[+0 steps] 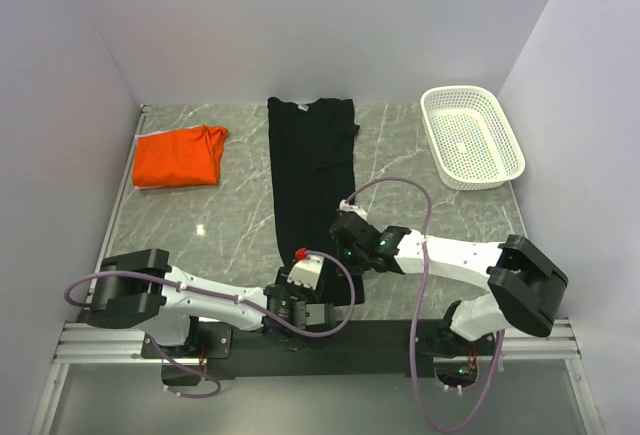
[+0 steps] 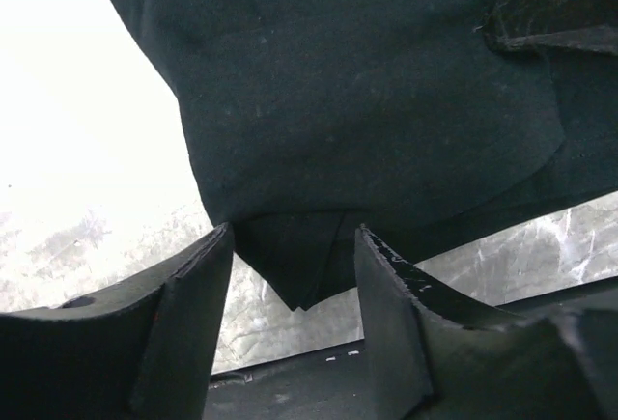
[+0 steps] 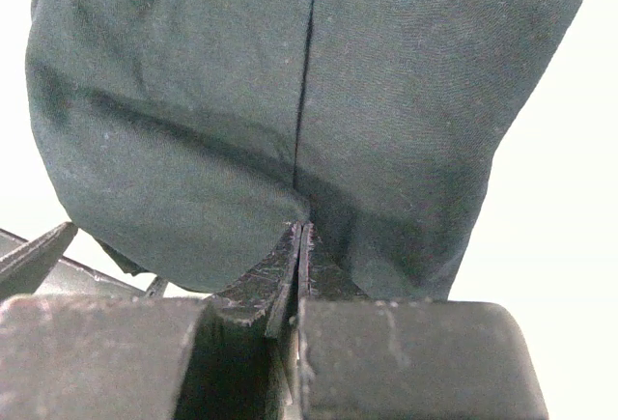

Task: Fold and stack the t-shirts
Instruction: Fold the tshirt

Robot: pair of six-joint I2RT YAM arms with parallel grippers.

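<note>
**Black tee: long fold looks done, you're at the near hem.**

The black t-shirt (image 1: 310,175) lies as a long strip down the centre of the surface (image 1: 230,225), collar at top of frame and hem at the bottom by the arm bases. Right fingers (image 3: 300,237) are shut at the middle of its lower part. Left fingers (image 2: 293,237) stand part open, straddling the lower left hem corner: cloth between them, not gripped. My read on the next move: clamp the left on that corner, then open both grippers again. The orange t-shirt (image 1: 180,157) sits folded at upper left, well apart, so stacking isn't done yet. The basket (image 1: 472,137) is at upper right.
</note>
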